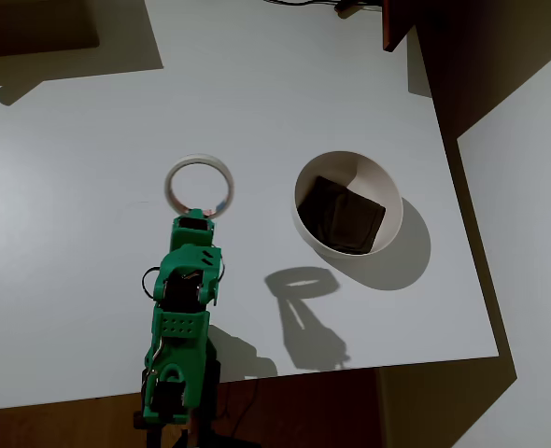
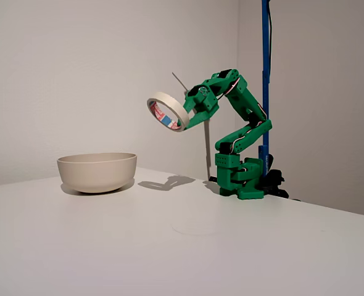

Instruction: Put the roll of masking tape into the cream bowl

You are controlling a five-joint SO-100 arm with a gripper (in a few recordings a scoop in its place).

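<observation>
The roll of masking tape (image 1: pixel 199 186) is a cream-white ring with a reddish inner rim. It hangs in the air, tilted, well above the table (image 2: pixel 168 111). My green gripper (image 1: pixel 201 215) is shut on the ring's near edge, seen from the side in the fixed view (image 2: pixel 187 117). The ring's shadow falls on the table between arm and bowl. The cream bowl (image 1: pixel 350 156) stands on the table to the right of the tape in the overhead view, with dark brown square pieces (image 1: pixel 343 215) at its bottom. In the fixed view the bowl (image 2: pixel 97 172) is lower left of the tape.
The white table (image 1: pixel 70 280) ends just right of the bowl and close behind the arm's base (image 1: pixel 173 392). A dark brown piece (image 1: pixel 397 23) juts in at the far right corner. A blue pole (image 2: pixel 265 74) rises behind the arm.
</observation>
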